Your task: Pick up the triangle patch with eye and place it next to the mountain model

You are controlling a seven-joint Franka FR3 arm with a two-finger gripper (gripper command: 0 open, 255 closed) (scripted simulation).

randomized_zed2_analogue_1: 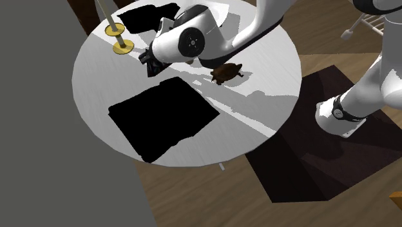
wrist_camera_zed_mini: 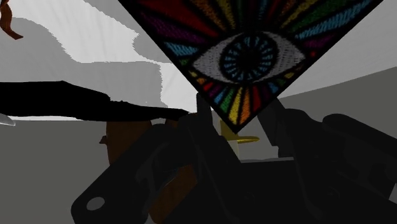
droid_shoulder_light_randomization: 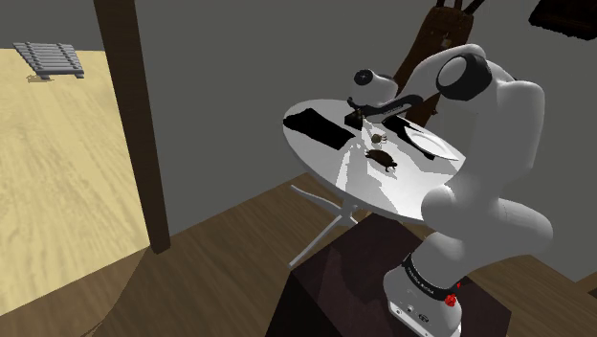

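The triangle patch [wrist_camera_zed_mini: 245,57] is rainbow-striped with a blue eye at its middle. Its lower tip sits between my two black fingers, and my gripper [wrist_camera_zed_mini: 236,118] is shut on it. In the shoulder view my gripper [droid_shoulder_light_randomization: 356,117] hangs low over the far side of the round white table [droid_shoulder_light_randomization: 402,187]. Seen from the second exterior view, my gripper [randomized_zed2_analogue_1: 149,64] is beside a gold candle holder [randomized_zed2_analogue_1: 122,45]. The small brown mountain model [randomized_zed2_analogue_1: 225,72] stands on the table under my forearm, a short way from the gripper; a separate brown turtle figure sits near the table's middle.
A flat black mat [randomized_zed2_analogue_1: 161,119] lies on the table close to the gripper, and another black sheet [randomized_zed2_analogue_1: 151,16] lies at the far rim. A white plate [droid_shoulder_light_randomization: 431,142] sits behind the arm. Wooden posts [droid_shoulder_light_randomization: 129,115] stand at the shoulder view's left.
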